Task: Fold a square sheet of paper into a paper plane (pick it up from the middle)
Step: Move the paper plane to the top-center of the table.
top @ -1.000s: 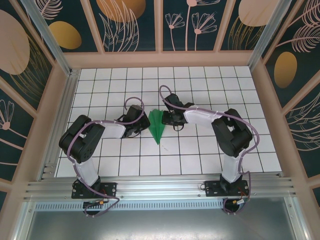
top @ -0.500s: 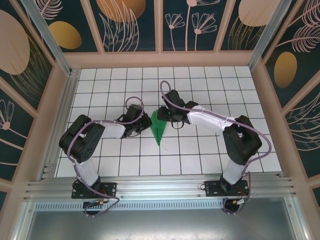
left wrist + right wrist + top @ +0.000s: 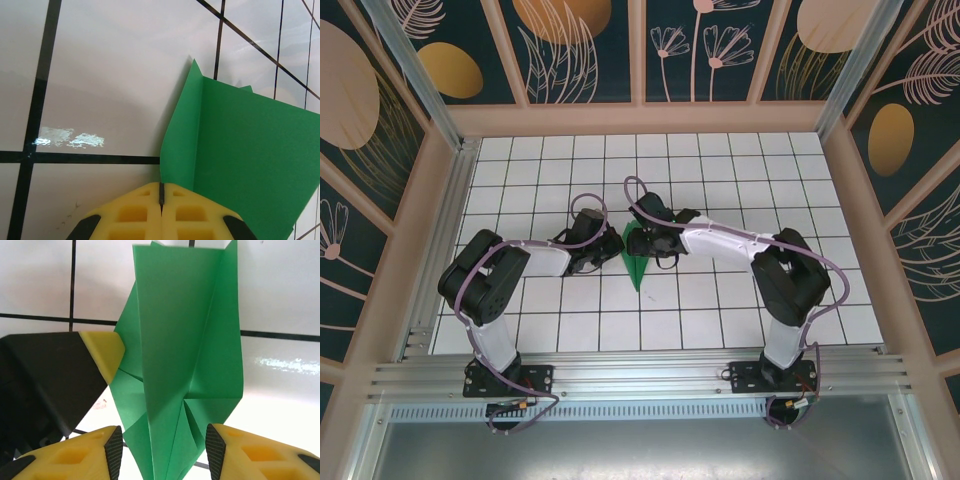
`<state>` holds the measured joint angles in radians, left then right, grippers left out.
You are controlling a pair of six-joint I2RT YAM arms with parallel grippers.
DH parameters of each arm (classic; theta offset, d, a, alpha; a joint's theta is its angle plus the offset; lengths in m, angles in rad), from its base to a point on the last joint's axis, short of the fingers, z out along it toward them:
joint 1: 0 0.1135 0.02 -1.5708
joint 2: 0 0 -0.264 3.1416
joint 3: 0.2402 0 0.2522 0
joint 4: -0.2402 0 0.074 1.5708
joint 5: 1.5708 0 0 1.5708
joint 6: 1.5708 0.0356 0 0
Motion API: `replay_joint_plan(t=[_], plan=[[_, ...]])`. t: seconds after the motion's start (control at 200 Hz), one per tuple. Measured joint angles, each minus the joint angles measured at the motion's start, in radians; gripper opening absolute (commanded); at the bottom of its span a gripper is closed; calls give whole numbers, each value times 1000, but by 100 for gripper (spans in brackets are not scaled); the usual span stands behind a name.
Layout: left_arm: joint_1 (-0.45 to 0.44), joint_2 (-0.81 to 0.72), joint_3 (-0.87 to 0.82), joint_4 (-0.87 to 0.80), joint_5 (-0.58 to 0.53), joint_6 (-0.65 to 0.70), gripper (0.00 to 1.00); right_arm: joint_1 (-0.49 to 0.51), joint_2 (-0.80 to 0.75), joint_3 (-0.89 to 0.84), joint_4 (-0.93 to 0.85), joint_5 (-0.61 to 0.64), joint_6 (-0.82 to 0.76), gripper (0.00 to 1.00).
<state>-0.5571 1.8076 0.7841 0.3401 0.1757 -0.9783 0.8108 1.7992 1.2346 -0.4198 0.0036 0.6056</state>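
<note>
The paper plane is a bright green dart lying on the white grid table, nose toward the near edge. In the right wrist view the paper plane shows folded wings and a raised centre ridge. My right gripper is open, one pad on each side of the ridge, and it hangs over the plane's tail. My left gripper is shut, its yellow tips meeting the left wing's edge. I cannot tell whether paper is pinched between them. From above, the left gripper sits just left of the plane.
The tiled table is boxed in by wooden walls on three sides. An aluminium rail runs along the near edge by the arm bases. Open tiles lie in front of and behind the plane.
My right gripper has slid left over the plane's tail and its jaws have spread wider. The left gripper and the plane have stayed put.
</note>
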Motion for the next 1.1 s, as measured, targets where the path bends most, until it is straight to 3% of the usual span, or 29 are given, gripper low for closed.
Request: replay_joint_plan(t=[0.19,0.42,1.096], plan=[[0,0,0,0,0,0,0,22,7,0,0,-5,21,49],[0,0,0,0,0,0,0,23,30,0,-4,-4,41,56],[0,0,0,0,0,0,0,44,69,-1,-3,-5,40,64]])
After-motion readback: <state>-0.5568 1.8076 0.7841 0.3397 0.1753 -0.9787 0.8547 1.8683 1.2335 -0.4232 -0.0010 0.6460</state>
